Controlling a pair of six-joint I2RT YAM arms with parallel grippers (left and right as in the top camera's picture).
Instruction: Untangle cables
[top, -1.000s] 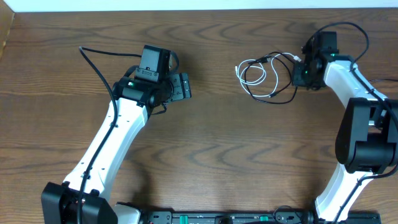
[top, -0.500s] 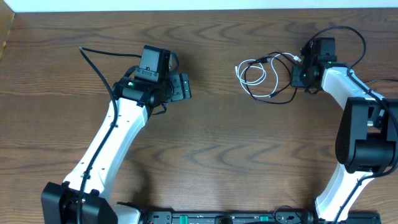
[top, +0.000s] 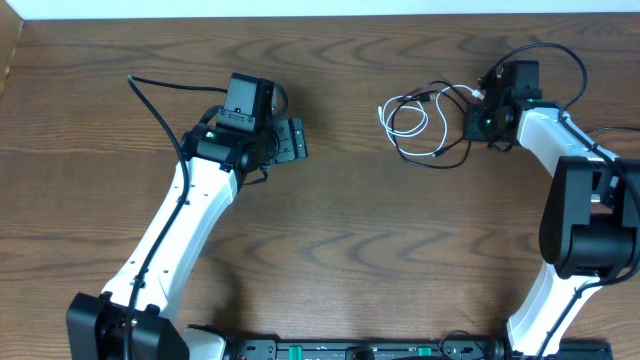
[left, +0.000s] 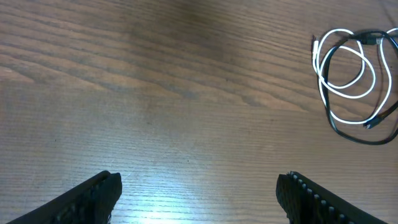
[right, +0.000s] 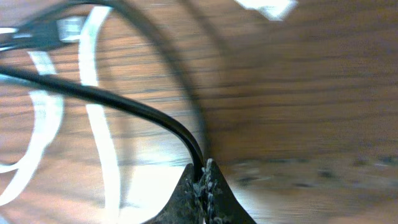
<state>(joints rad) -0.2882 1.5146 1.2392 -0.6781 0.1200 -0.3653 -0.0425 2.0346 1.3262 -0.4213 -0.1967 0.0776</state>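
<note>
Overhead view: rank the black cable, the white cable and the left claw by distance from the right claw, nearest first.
1. Black cable: pinched in the shut right claw, far right.
2. White cable: coiled just left of that claw, tangled with the black one.
3. Left claw: open, far off on the left side.

My right hand (right: 204, 176) has pinched together over the last second, and its fingertips are now closed on the black cable (right: 140, 111). My wrist has swung round and edged left toward the coils. The black loop's lower right bend has drawn in slightly across the desk (top: 350, 230), next to the hand.
</note>
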